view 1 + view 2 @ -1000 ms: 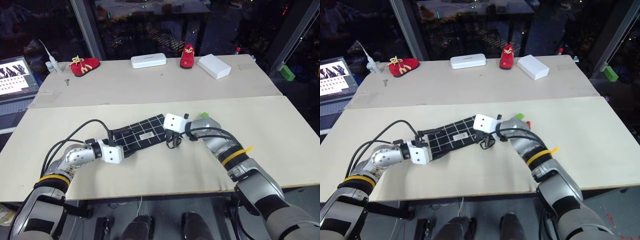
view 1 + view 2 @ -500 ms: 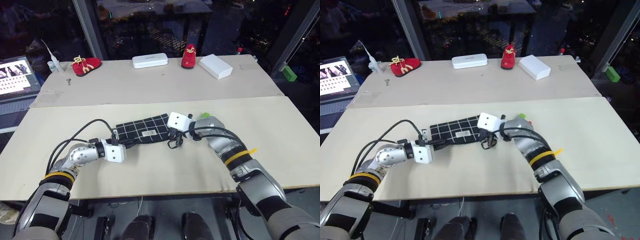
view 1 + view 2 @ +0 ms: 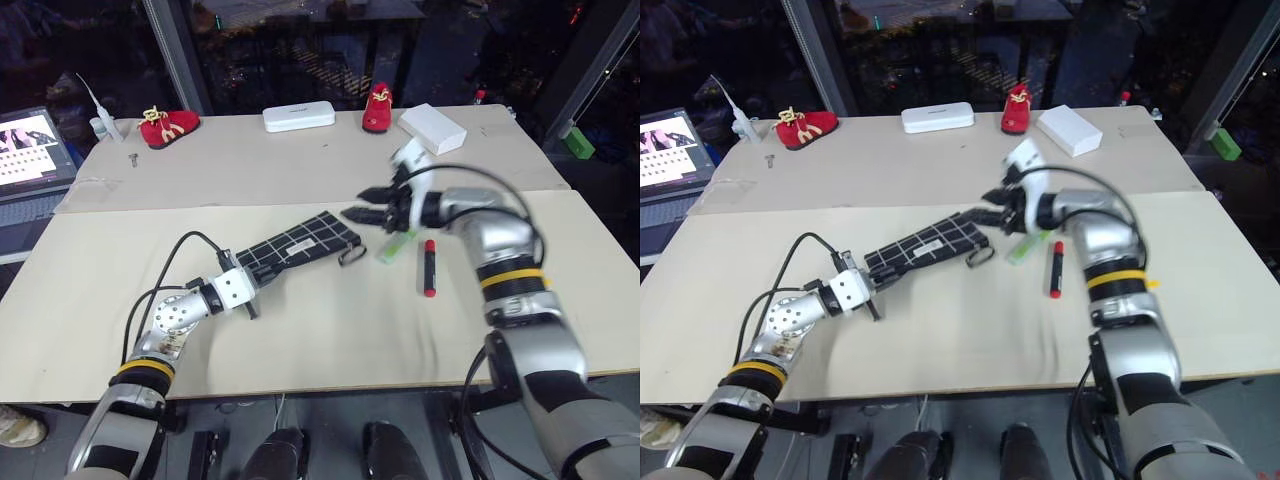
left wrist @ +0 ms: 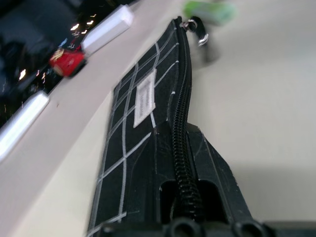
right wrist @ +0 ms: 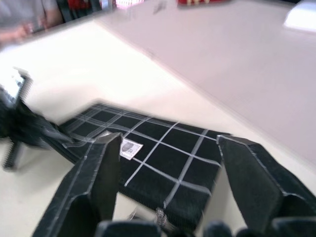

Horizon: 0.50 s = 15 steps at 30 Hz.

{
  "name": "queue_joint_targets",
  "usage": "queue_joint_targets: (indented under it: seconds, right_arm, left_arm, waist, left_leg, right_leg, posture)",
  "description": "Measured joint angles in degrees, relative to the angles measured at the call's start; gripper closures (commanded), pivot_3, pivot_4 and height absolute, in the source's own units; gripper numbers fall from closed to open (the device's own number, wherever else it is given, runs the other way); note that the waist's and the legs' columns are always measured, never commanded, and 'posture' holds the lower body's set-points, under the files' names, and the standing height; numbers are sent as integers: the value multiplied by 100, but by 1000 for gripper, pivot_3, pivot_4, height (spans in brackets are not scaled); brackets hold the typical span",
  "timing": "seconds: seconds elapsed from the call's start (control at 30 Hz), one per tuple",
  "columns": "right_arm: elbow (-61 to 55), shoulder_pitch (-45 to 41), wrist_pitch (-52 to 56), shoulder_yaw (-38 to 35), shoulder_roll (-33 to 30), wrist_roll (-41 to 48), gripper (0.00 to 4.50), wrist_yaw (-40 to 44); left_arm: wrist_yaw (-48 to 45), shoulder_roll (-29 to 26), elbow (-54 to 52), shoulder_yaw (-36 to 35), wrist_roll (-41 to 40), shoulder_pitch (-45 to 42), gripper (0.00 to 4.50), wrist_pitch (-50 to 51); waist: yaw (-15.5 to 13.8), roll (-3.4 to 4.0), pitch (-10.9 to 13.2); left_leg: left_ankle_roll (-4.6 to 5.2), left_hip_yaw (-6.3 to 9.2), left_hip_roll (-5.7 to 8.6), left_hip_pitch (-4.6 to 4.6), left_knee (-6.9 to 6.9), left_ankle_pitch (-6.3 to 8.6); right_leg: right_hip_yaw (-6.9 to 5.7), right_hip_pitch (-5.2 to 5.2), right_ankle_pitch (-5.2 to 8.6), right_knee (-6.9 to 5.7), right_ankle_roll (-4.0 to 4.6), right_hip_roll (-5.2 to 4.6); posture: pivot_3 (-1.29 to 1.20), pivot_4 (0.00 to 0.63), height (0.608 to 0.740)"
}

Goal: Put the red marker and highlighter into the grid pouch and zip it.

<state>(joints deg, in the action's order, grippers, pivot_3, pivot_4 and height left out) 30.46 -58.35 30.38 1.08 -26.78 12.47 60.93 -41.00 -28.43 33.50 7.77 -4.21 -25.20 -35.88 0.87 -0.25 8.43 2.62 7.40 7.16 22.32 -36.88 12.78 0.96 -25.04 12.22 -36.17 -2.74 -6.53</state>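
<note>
The grid pouch [image 3: 300, 243] is held tilted above the near table, black with white lines, its loop pull [image 3: 350, 256] at the right end. My left gripper [image 3: 248, 292] is shut on the pouch's left end, clamped over the zipper [image 4: 181, 148]. Just right of the pull lies the light-green highlighter [image 3: 397, 245], and right of that the red marker [image 3: 429, 268]. My right gripper [image 3: 365, 215] hovers open above the pouch's right end, its fingers [image 5: 106, 168] spread with nothing between them.
On the far table stand two red slippers [image 3: 168, 127] [image 3: 377, 108], a white case [image 3: 298, 118] and a white box [image 3: 432, 128]. A laptop [image 3: 25, 150] sits at the far left. A green block [image 3: 573, 140] lies beyond the right edge.
My right gripper has let go at the pouch's right end, opened and risen to the right, uncovering the highlighter and marker. The left gripper has shut on the pouch's left end.
</note>
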Motion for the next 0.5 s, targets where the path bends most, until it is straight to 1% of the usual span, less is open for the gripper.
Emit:
queue_joint_targets:
  seconds: [0.1,0.13,0.27,0.4,0.5]
  right_arm:
    - [56,145,13,110,-126,-160,1143,-124]
    - [85,171,13,175,-126,-233,1143,-176]
    - [464,251,-17,480,88,-629,1143,-690]
    - [665,272,-96,594,314,-769,1143,-875]
    - [808,224,-173,596,431,-792,1143,-964]
  left_arm:
    - [60,9,-831,-163,-204,153,4500,809]
    - [80,26,-965,-185,-249,164,4500,941]
    - [194,134,-1579,-294,-409,346,4500,1813]
    - [239,150,-1824,-352,-415,387,4500,2169]
    - [273,149,-1906,-396,-365,419,4500,2224]
  waist:
    - [77,0,0]
    - [95,0,0]
    - [173,0,0]
    - [159,0,0]
    - [154,0,0]
  left_leg:
    - [-4,-9,-7,1,3,2]
    - [-3,-10,-7,1,3,2]
    - [-5,-20,-9,-5,1,1]
    - [-10,-20,-11,-7,1,-3]
    - [-11,-20,-10,-6,1,-3]
  right_leg:
    - [7,-8,0,0,1,0]
    - [10,-8,0,-1,1,0]
    - [16,-7,-5,-1,8,3]
    - [14,-7,-9,-3,14,6]
    - [15,-7,-10,-1,14,6]
  posture:
    - [0,150,740]
    - [0,150,740]
    - [0,150,740]
    - [0,150,740]
    - [0,150,740]
